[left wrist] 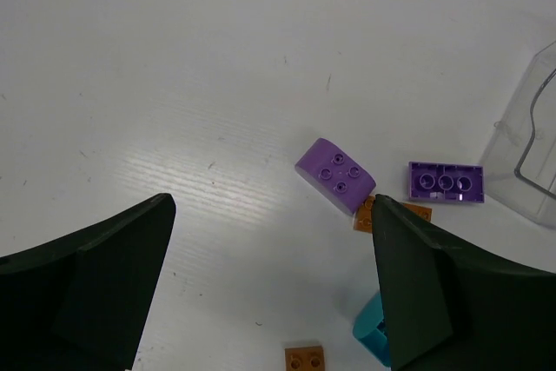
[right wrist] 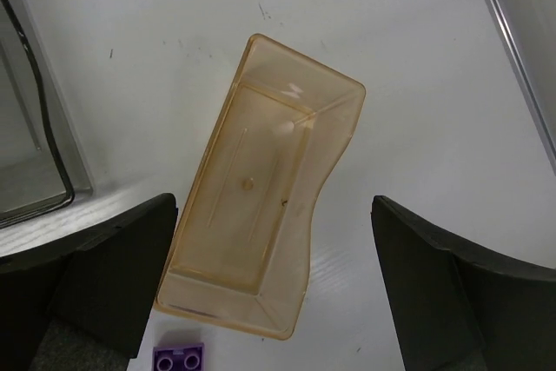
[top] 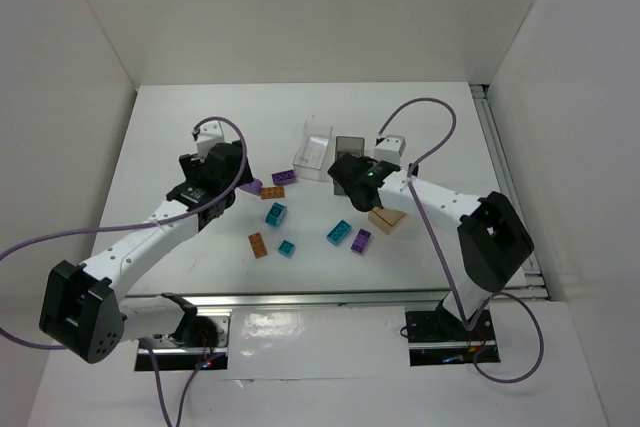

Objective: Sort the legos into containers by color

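Legos (top: 276, 214) lie loose on the white desk (top: 170, 137), in front of the trays: purple, orange and teal bricks spread across the middle. The clear tray (top: 315, 150) and dark tray (top: 348, 150) stand side by side at the back; the tan tray (top: 386, 218) lies apart, nearer and to their right. The left tool (left wrist: 271, 215) hangs with jaws wide apart above a rounded purple brick (left wrist: 335, 175), holding nothing. A flat purple brick (left wrist: 446, 182) lies just beside the clear tray's corner. The right tool (right wrist: 274, 206) hangs over the tan tray, jaws spread wide to either side of it.
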Robot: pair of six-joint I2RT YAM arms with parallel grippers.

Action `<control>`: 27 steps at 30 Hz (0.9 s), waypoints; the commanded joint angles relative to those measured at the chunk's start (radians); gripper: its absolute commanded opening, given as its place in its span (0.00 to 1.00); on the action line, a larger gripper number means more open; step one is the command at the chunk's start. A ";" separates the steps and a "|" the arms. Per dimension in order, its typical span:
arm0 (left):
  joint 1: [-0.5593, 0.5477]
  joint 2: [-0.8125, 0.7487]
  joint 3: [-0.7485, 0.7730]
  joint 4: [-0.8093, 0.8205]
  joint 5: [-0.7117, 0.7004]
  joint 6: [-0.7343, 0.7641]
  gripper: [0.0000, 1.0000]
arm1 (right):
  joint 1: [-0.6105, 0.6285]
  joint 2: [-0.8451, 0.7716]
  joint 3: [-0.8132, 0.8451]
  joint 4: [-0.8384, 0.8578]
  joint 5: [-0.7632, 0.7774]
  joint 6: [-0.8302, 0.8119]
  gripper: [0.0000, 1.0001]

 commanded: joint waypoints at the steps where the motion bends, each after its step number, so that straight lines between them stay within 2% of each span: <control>1: -0.011 -0.035 0.010 -0.017 -0.028 -0.017 1.00 | 0.022 -0.115 0.008 0.010 0.041 0.019 1.00; 5: -0.011 -0.093 -0.002 0.021 -0.001 -0.003 1.00 | 0.060 -0.205 0.018 0.064 -0.081 -0.085 1.00; 9: -0.011 -0.135 0.001 0.006 0.009 -0.029 1.00 | 0.094 -0.342 -0.073 0.321 -0.332 -0.251 1.00; 12: -0.020 -0.146 0.010 0.006 0.009 0.002 1.00 | 0.115 -0.402 -0.139 0.374 -0.454 -0.218 1.00; 15: -0.031 -0.179 0.019 -0.003 -0.005 0.011 1.00 | 0.135 -0.422 -0.181 0.290 -0.414 -0.017 1.00; 17: -0.031 -0.188 0.019 -0.017 -0.016 -0.032 1.00 | 0.135 -0.437 -0.230 0.289 -0.481 -0.029 1.00; 18: -0.022 -0.189 0.038 -0.049 -0.001 -0.064 1.00 | 0.173 -0.463 -0.307 0.302 -0.482 -0.003 1.00; 21: -0.009 -0.152 0.094 -0.107 0.050 -0.077 1.00 | 0.195 -0.502 -0.434 0.358 -0.494 0.058 0.95; 27: -0.009 -0.090 0.136 -0.164 0.061 -0.064 1.00 | 0.195 -0.433 -0.517 0.478 -0.549 0.089 0.88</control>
